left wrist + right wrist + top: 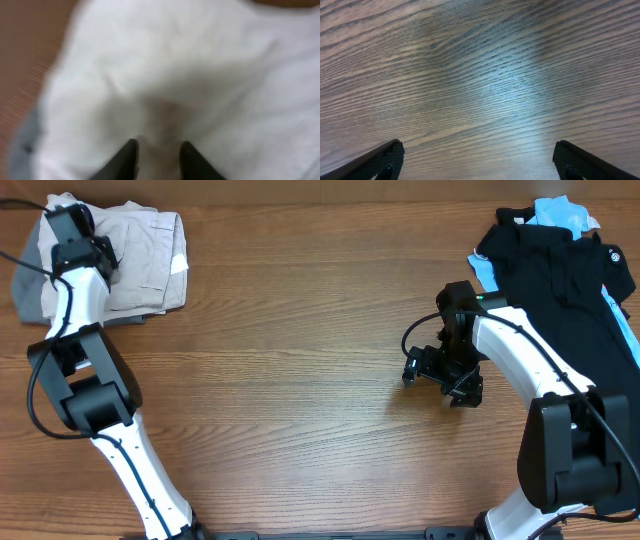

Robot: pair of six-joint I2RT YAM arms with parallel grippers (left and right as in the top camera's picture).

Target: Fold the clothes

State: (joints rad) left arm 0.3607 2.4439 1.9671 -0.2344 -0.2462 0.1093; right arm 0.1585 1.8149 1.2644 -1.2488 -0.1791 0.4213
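The folded clothes lay in a stack at the far left corner of the table [300,330]: a beige garment [140,260] on top, squared off, with a grey garment [28,288] showing beneath its left edge and a white cloth [62,202] at the far end. The left gripper [68,220] was over the middle of the stack. From the left wrist view its fingers [127,160] stood close together, low over the beige garment [165,75], which filled nearly the whole blurred picture. Some of the cloth seemed bunched in the narrow gap between them, but the blur made it impossible to tell whether they were pinching it or only resting near it.

The unfolded clothes sat in a loose heap at the far right corner: a black garment [560,275] spread over a light blue garment [560,212], which showed at the top and along both sides.

The right gripper [440,375] was over bare wood, near the heap on its left side and not touching it. In the right wrist view its fingers [380,157] were spread wide apart, with nothing but table between them
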